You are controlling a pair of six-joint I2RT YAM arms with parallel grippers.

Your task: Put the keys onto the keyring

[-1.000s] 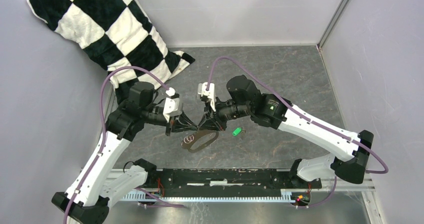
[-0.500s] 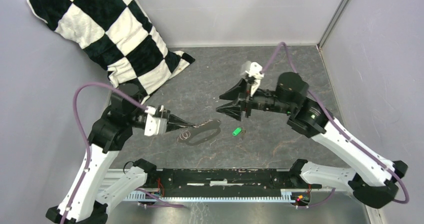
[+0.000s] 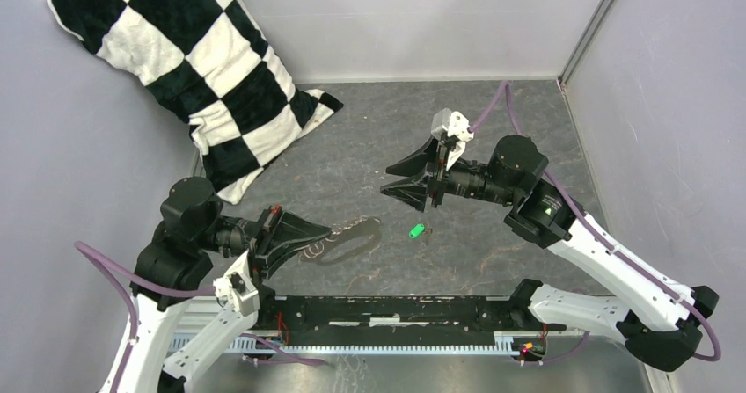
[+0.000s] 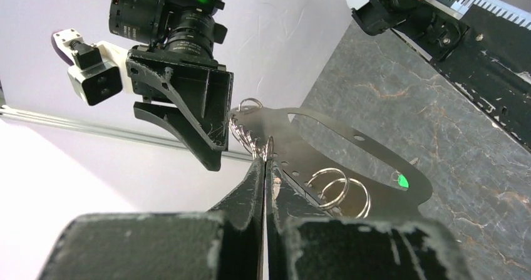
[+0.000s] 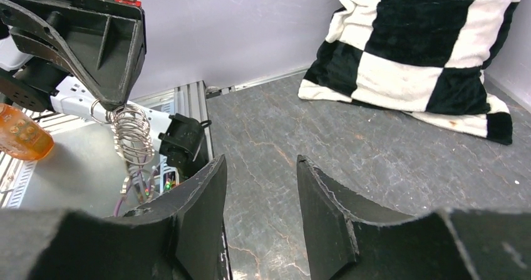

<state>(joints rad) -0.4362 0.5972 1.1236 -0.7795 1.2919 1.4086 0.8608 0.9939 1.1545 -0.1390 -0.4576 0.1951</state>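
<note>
Left fingers (image 4: pixel 258 178) pinch the keyring (image 4: pixel 332 151) lower left; right fingers (image 3: pixel 398 189) gape empty, mid-frame, above the key (image 3: pixel 417 230). That thin rim grip could slip.

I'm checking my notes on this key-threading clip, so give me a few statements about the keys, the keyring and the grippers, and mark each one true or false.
1. The left gripper is shut on the keyring. True.
2. The right gripper holds the green key. False: its jaws are open and empty, and the green key lies on the table.
3. The green key is threaded on the keyring. False: it lies apart from it.
4. The checkered pillow leans in the far left corner. True.
</note>
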